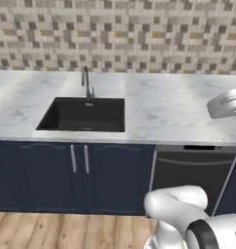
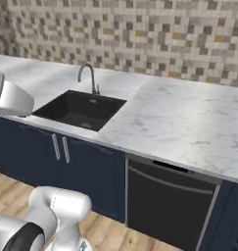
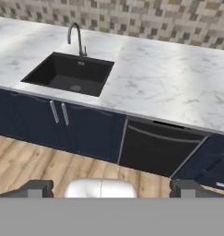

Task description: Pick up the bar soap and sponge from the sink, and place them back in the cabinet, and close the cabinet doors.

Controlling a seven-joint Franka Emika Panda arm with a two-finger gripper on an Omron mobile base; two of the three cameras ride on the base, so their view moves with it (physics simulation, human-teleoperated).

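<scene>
The sink (image 1: 83, 115) (image 2: 79, 109) (image 3: 67, 73) is a matte-black basin set into the white marble counter, left of centre. Its grey gooseneck faucet (image 1: 85, 81) (image 2: 89, 75) (image 3: 76, 38) stands at the back rim, and a round drain (image 3: 75, 87) shows on the floor. The bar soap and the sponge are hidden in these frames. The cabinet and the cabinet doors are in view. My gripper (image 3: 112, 190) hangs high and well back from the counter, looking down at sink and floor. It is open wide, with nothing between its dark fingertips (image 3: 38, 188).
The marble counter (image 1: 168, 108) (image 2: 189, 122) runs right of the sink under a mosaic tile wall. Below are navy base doors with silver handles (image 1: 79, 159) (image 3: 59, 113) and a dark dishwasher (image 1: 192, 174) (image 3: 155, 147). Wooden floor (image 3: 35, 161) lies in front.
</scene>
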